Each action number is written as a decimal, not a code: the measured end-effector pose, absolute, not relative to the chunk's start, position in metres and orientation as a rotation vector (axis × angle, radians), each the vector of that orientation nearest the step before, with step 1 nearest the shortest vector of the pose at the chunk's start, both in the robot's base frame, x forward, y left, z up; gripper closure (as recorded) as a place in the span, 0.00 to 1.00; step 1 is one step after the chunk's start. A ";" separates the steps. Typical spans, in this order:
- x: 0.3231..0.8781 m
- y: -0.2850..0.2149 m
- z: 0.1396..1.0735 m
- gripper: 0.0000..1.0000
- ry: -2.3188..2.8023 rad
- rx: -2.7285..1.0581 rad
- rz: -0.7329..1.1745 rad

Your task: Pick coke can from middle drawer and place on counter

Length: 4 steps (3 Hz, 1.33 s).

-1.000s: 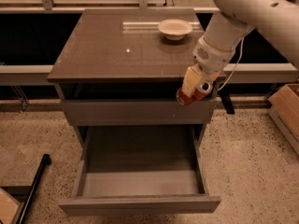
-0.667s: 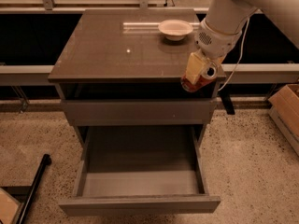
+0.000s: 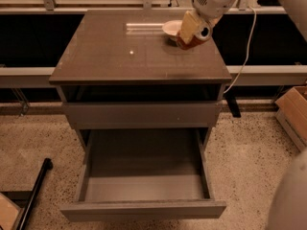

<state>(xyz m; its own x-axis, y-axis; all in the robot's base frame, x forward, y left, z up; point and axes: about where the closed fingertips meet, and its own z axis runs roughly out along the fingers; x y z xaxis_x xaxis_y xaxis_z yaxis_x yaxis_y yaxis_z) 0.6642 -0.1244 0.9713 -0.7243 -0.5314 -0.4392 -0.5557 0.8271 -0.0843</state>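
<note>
My gripper (image 3: 191,34) hangs over the back right part of the counter (image 3: 120,56), a glossy grey-brown slab. It is shut on the coke can (image 3: 190,43), whose red body shows below the beige fingers (image 3: 188,25). The can is well clear of the counter surface. The middle drawer (image 3: 144,209) is pulled fully out below, and its grey inside holds nothing. Above it sits the other plain grey drawer front (image 3: 139,114), closed.
A shallow white bowl (image 3: 171,28) sits on the counter right behind the gripper, partly hidden by it. A white cable (image 3: 245,47) hangs off to the right. A cardboard box (image 3: 293,110) stands on the floor at the right, a black pole (image 3: 34,195) at the lower left.
The gripper has carried the can up from the counter's front right edge and back-left, to over the counter beside the bowl.
</note>
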 end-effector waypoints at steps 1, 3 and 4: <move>0.699 -0.107 0.967 1.00 2.499 -0.813 0.168; 0.752 -0.058 0.926 1.00 2.389 -0.869 0.424; 0.770 -0.033 0.913 1.00 2.319 -0.897 0.538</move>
<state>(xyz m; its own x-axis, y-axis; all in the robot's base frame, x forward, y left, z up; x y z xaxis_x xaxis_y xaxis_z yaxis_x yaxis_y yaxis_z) 0.7699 -0.0328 0.9132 -0.5996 -0.4680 -0.6492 -0.7061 0.6913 0.1537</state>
